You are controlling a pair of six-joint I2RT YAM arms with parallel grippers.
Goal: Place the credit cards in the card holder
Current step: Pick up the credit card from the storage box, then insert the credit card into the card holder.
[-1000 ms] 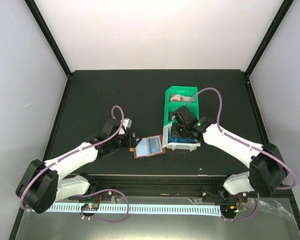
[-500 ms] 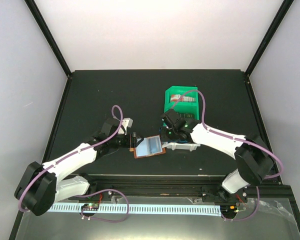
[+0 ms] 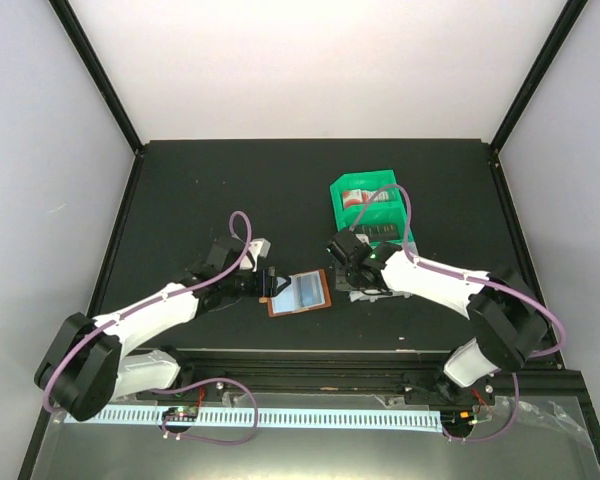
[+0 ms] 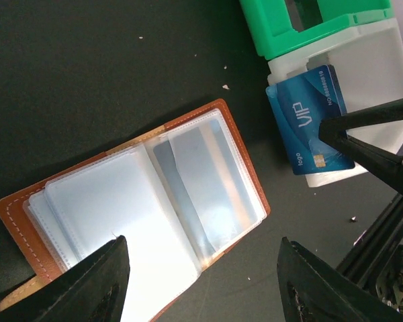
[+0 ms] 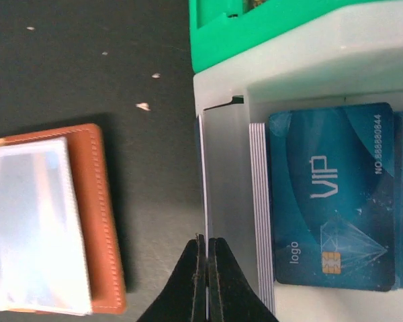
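Note:
The brown leather card holder point(image 3: 302, 292) lies open on the black table, its clear sleeves point(image 4: 208, 181) facing up. My left gripper point(image 4: 201, 245) is open at the holder's near edge, with one finger point(image 4: 87, 288) over its left page. My right gripper point(image 5: 206, 240) is shut on a blue credit card point(image 4: 309, 117), seen edge-on point(image 5: 203, 174) in the right wrist view. That card hangs between the holder's brown edge point(image 5: 104, 221) and the tray. A stack of blue credit cards point(image 5: 329, 208) lies in the tray's white compartment.
The green-and-white divided tray point(image 3: 365, 190) stands right of the holder, with red-and-white cards in its far compartment. Its white wall point(image 5: 302, 74) is just beside the held card. Black frame rails border the table, and white crumbs point(image 5: 142, 106) dot the surface.
My right gripper has swung left and nearer, out of the tray, bringing the blue card close to the card holder. The left arm has barely moved.

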